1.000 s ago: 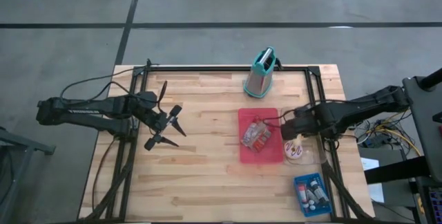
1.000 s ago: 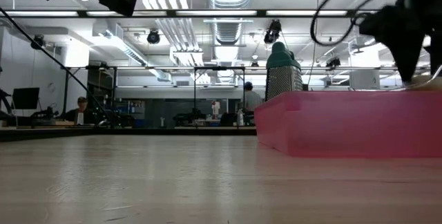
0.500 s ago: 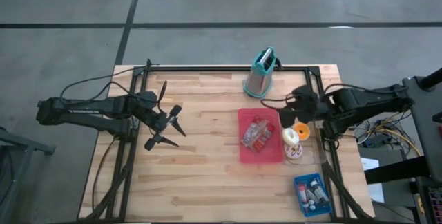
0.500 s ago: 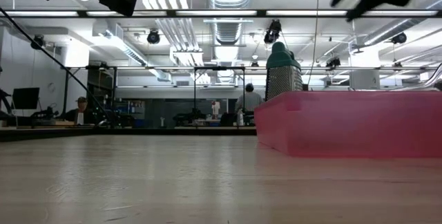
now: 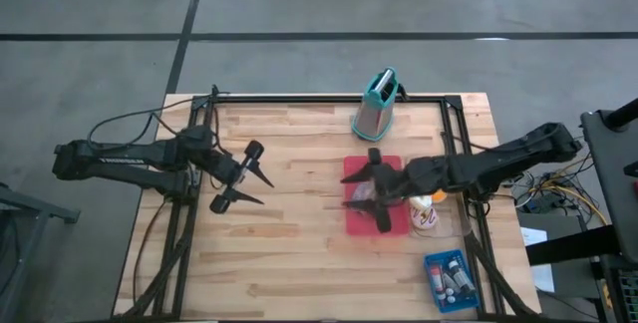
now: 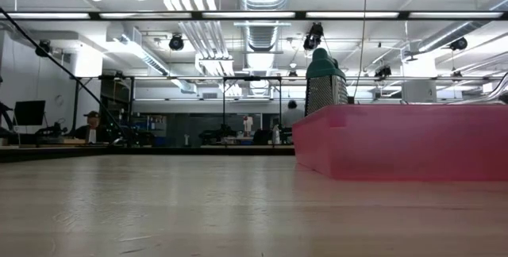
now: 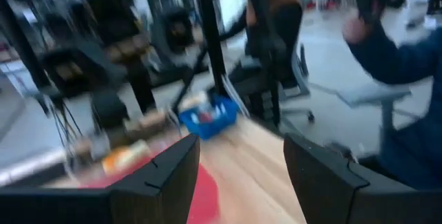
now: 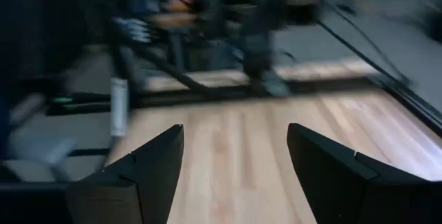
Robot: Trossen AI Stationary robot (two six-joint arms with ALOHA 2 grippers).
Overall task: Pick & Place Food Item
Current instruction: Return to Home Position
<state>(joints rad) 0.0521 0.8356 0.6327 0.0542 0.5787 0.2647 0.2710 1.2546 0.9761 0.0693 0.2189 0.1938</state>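
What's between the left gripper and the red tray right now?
Only bare table in the high view, between the open left gripper and the red tray; the open right gripper hangs above the tray.

Grater [image 5: 376, 106] behind tray [image 5: 359, 227], donut bin [image 5: 446, 225] right of tray, crate [image 5: 444, 254] before bin, at table's [image 5: 289, 253] right edge.

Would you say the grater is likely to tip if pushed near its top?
Probably: the grater stands upright, tall over a narrow base, so a high push may topple it. Its perforated metal walls look stiff and perhaps slippery.
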